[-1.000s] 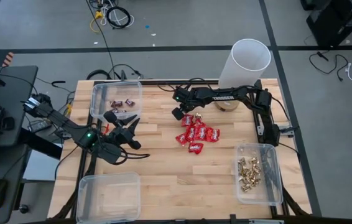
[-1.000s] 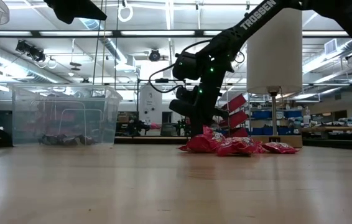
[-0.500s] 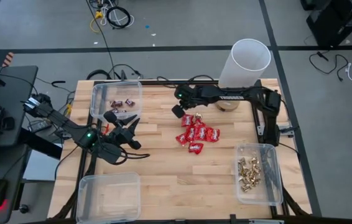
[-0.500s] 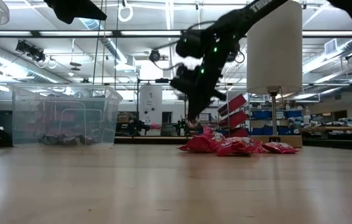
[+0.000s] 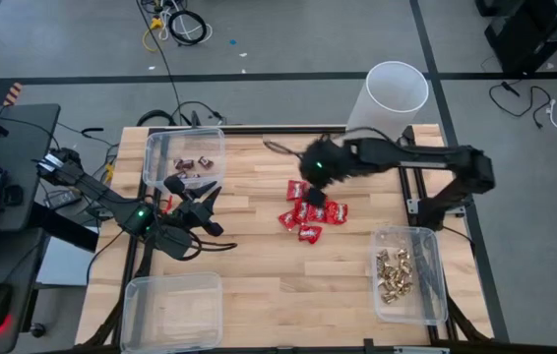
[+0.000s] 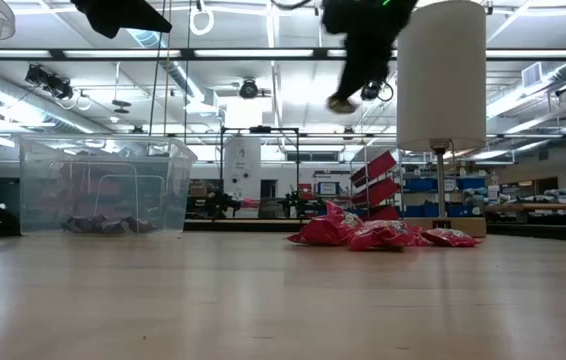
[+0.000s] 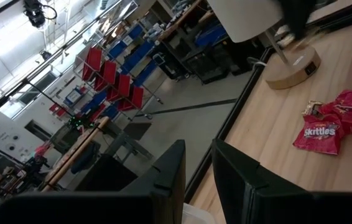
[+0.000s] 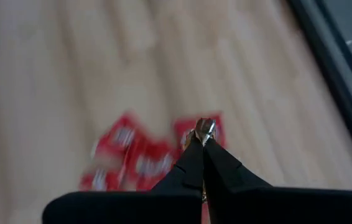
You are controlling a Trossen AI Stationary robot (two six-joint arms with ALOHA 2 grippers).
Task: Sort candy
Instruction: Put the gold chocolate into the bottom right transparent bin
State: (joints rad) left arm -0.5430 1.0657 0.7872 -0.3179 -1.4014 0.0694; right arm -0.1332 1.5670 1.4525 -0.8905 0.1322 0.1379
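A: Where's the candy?
B: Gold pieces [image 5: 393, 272] fill the bin [image 5: 434, 295] at the desk's near right corner; red packets [image 5: 310, 213] lie mid-desk; dark bars [image 5: 192, 165] sit in the far left bin [image 5: 153, 147].
A: And the grippers?
B: The right gripper [image 8: 204, 134], above the red packets, pinches a gold piece [image 8: 205, 129]. The left gripper [image 5: 192, 193] hovers partly spread beside the far left bin.

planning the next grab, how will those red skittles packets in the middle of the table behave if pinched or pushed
The red packets look like thin, crinkled pouches, so probably floppy and light. They lie overlapping in a heap, so a push would likely drag neighbours along. Their glossy wrap may slip between narrow fingers.
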